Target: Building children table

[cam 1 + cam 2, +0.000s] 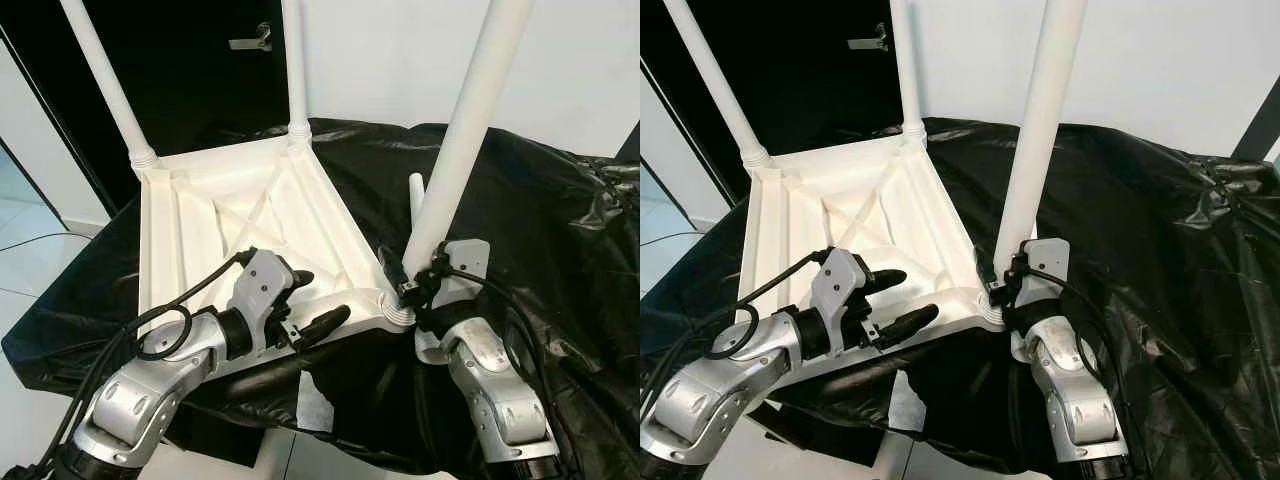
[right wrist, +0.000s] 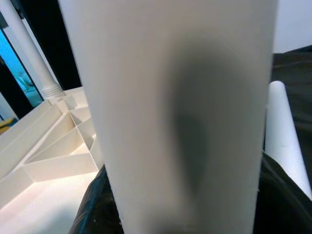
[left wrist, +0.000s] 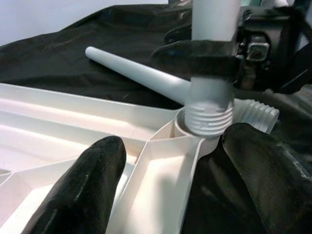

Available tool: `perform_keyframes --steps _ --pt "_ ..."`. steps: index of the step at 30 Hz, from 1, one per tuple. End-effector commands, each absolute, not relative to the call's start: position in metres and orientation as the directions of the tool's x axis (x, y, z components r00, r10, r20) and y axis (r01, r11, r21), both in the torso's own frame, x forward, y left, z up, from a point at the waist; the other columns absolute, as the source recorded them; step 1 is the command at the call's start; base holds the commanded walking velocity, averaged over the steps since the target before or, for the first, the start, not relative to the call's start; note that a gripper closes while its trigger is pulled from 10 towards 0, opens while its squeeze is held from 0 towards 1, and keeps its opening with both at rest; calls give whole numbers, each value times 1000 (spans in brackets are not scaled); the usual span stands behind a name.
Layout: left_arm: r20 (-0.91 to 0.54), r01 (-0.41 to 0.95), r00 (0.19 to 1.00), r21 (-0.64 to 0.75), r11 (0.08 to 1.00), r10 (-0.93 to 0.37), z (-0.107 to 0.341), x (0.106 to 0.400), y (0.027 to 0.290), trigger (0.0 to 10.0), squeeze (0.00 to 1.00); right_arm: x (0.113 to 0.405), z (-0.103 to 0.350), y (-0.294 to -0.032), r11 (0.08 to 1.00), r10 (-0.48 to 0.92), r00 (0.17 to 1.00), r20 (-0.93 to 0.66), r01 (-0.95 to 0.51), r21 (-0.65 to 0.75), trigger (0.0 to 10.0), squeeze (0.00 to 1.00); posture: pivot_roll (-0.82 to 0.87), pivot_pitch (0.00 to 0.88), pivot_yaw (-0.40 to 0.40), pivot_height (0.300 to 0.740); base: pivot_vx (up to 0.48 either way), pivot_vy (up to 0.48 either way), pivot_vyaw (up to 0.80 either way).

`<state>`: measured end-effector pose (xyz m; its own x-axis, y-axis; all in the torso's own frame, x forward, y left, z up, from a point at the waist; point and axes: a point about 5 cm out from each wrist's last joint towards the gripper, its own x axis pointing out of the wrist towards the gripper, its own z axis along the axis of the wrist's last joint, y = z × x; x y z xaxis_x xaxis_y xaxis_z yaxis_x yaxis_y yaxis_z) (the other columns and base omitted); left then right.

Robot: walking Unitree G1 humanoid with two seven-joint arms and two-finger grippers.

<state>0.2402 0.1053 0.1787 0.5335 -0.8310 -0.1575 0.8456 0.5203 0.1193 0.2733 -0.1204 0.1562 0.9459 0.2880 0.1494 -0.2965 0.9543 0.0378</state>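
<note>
Presently, the work surface is a desk draped in black plastic sheeting (image 1: pixel 520 200), evidently laid to protect whatever is beneath during assembly. On it the white table top (image 1: pixel 215 235) lies upside down, ribbed underside up, so the corner sockets face upward to receive legs. Two legs (image 1: pixel 110 85) already stand in the far corners.

A third leg (image 1: pixel 462 130) stands slightly tilted in the near right socket (image 3: pixel 195 139). In the left wrist view its thread remains partly exposed above the socket, so I judge it not fully screwed home. The right gripper (image 1: pixel 418 283) has its jaws closed around this leg just above the thread, low down where turning effort is best applied.

The left gripper (image 1: pixel 305 310) has its jaws spread, one finger (image 3: pixel 85 187) over the ribs and the other outside the near edge, straddling the rim beside the socket. This appears intended to steady the top against rotation.

A fourth leg (image 3: pixel 139 73) lies loose on the sheeting behind the socket, awaiting fitting.
</note>
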Motion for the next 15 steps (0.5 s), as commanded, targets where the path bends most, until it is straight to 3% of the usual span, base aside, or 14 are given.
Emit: perform_keyframes --steps 1,15 --pt "-161 887 459 133 442 -874 182 236 104 10000 0 275 144 -123 951 292 953 83 -298 77 10000 0 24 0 20 740 0 0 0" --pt "-148 884 464 143 446 -873 187 238 103 10000 0 282 147 -128 947 271 960 72 -279 159 10000 0 27 0 21 740 0 0 0"
